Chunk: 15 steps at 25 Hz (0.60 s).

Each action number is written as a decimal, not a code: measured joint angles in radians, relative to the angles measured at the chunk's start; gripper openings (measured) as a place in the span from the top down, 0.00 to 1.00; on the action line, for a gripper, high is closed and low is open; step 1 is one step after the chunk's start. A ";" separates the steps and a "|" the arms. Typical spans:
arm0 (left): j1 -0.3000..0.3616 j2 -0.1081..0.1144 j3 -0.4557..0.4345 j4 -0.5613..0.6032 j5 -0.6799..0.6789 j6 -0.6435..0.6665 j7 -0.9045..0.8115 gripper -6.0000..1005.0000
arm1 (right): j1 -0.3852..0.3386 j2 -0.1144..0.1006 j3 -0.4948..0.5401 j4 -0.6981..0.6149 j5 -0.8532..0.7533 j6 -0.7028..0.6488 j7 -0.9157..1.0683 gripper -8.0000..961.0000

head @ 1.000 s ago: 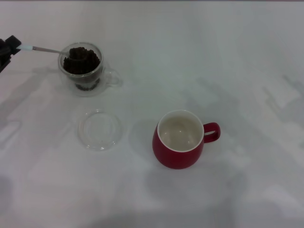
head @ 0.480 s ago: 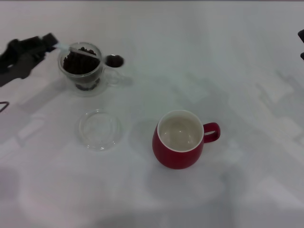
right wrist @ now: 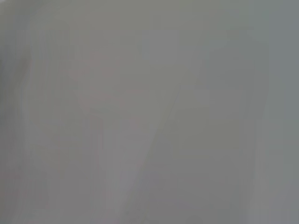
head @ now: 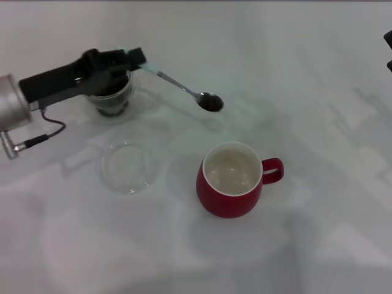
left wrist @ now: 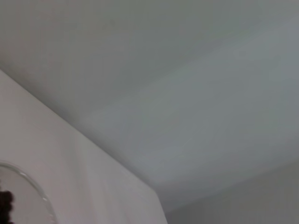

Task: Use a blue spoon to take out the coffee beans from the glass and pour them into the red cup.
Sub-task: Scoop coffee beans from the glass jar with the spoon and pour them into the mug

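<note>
In the head view my left gripper (head: 136,59) is shut on the pale blue handle of the blue spoon (head: 180,87) and reaches over the glass (head: 113,98), hiding most of it. The spoon's metal bowl carries dark coffee beans (head: 212,103) in the air between the glass and the red cup (head: 231,180). More beans lie in the glass under my arm. The red cup stands upright right of centre, its white inside bare, handle to the right. The glass rim and a few beans also show in the left wrist view (left wrist: 18,196). My right gripper (head: 388,52) is a dark tip at the right edge.
A flat round clear glass dish (head: 128,166) lies on the white table (head: 294,92), in front of the glass and left of the red cup. My left arm's grey cuff and cable (head: 18,122) sit at the left edge.
My left gripper has moved right, over the glass, carrying the spoon. The loaded spoon bowl has travelled from beside the glass to the open space above the table, nearer the red cup.
</note>
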State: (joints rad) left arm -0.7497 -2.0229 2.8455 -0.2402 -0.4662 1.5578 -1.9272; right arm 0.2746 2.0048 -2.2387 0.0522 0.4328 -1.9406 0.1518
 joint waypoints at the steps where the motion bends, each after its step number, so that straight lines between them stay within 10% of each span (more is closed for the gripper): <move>1: -0.011 -0.004 0.000 0.000 0.013 0.000 0.005 0.87 | 0.000 0.000 0.000 0.000 0.000 0.000 0.000 0.32; 15: -0.089 -0.023 0.000 0.013 0.174 0.005 0.123 0.87 | -0.023 0.003 -0.006 -0.002 -0.004 -0.002 0.005 0.32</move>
State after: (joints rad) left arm -0.8386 -2.0462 2.8455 -0.2274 -0.2923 1.5632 -1.8040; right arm 0.2512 2.0082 -2.2446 0.0506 0.4291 -1.9429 0.1571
